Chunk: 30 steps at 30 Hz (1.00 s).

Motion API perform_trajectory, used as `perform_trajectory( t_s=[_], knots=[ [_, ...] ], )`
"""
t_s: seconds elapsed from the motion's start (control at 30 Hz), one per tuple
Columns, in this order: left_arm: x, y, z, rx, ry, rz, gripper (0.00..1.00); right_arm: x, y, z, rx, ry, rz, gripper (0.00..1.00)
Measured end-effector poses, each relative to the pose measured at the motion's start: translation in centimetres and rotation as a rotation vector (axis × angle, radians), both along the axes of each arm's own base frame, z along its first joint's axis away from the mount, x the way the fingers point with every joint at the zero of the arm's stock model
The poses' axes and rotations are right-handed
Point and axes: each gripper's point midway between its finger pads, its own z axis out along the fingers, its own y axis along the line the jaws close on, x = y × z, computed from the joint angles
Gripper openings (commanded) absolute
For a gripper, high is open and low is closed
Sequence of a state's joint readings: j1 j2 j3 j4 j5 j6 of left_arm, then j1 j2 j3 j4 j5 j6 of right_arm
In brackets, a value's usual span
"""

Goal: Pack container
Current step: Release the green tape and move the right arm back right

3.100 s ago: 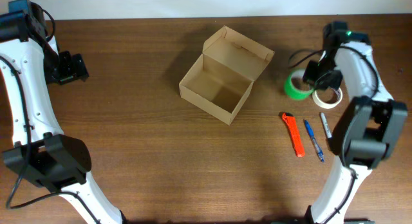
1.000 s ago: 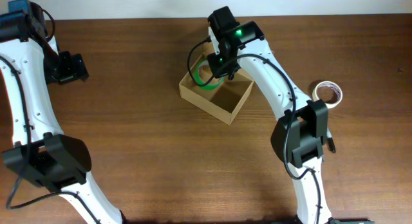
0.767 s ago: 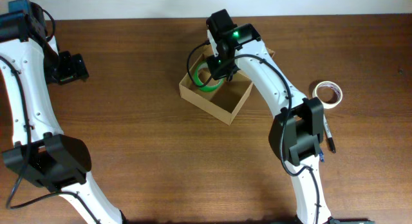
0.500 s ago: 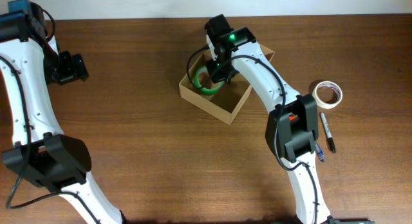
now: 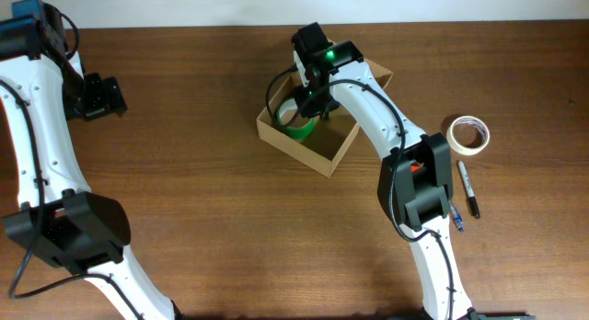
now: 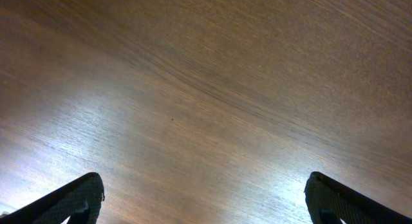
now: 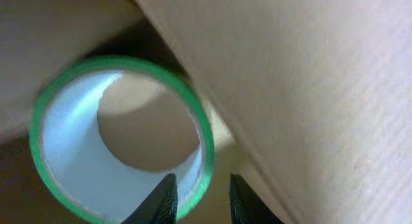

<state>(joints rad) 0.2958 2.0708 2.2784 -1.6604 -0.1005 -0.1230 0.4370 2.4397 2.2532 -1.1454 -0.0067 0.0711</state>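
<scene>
Setting: robotics lab or test bench, not a home or shop.
Evidence:
- Two white jointed robot arms with black cabling, left arm [image 5: 37, 127] and right arm [image 5: 386, 99], mounted at the near edge of a plain wood-grain table [image 5: 202, 191].
- Bare pale wall [image 5: 184, 7] behind.
- Small stationery test set only: tan cardboard box [image 5: 299, 150], green tape roll [image 5: 296, 129], pale tape roll [image 5: 467, 134], black marker [image 5: 468, 191], blue pen [image 5: 456, 217], orange box cutter.
- Fixed top-down camera plus wrist cameras.

Matt cardboard container [image 5: 333, 141], glossy wood table [image 5: 202, 219]
</scene>
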Motion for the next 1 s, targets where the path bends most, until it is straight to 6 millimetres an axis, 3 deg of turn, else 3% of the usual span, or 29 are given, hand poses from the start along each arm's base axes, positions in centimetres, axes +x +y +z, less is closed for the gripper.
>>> perform_trajectory(
  t_s=[0.2, 0.27, 0.33, 0.43, 0.53, 0.63, 0.67, 0.73, 0.77, 0.87, 0.93, 1.0],
  knots=[
    [0.0, 0.0, 0.0, 0.000, 0.000, 0.000, 1.00, -2.6, -1.2, -0.1, -0.060, 0.100, 0.019, 0.32],
    [0.0, 0.0, 0.0, 0.000, 0.000, 0.000, 1.00, -3.1, -1.6, 0.7, -0.099, 0.092, 0.029, 0.35],
    [0.0, 0.0, 0.0, 0.000, 0.000, 0.000, 1.00, -3.1, -1.7, 2.9, -0.121, 0.041, 0.042, 0.37],
    [0.0, 0.0, 0.0, 0.000, 0.000, 0.000, 1.00, -3.3, -2.3, 9.7, -0.127, -0.105, 0.048, 0.41],
    [0.0, 0.0, 0.0, 0.000, 0.000, 0.000, 1.00, -4.7, -4.4, 19.9, -0.106, -0.321, 0.011, 0.46],
    [0.0, 0.0, 0.0, 0.000, 0.000, 0.000, 1.00, -7.3, -8.2, 29.0, -0.086, -0.529, -0.068, 0.51],
    [0.0, 0.0, 0.0, 0.000, 0.000, 0.000, 1.00, -8.6, -10.5, 32.3, -0.081, -0.607, -0.125, 0.51],
    [0.0, 0.0, 0.0, 0.000, 0.000, 0.000, 1.00, -10.8, -15.0, 36.7, -0.085, -0.716, -0.241, 0.52],
    [0.0, 0.0, 0.0, 0.000, 0.000, 0.000, 1.00, -12.1, -18.4, 38.7, -0.094, -0.768, -0.338, 0.52],
    [0.0, 0.0, 0.0, 0.000, 0.000, 0.000, 1.00, -14.9, -25.6, 40.7, -0.135, -0.812, -0.568, 0.52],
    [0.0, 0.0, 0.0, 0.000, 0.000, 0.000, 1.00, -16.1, -29.7, 40.0, -0.161, -0.778, -0.715, 0.52],
    [0.0, 0.0, 0.0, 0.000, 0.000, 0.000, 1.00, -15.9, -32.1, 38.3, -0.172, -0.714, -0.810, 0.53]
  ],
)
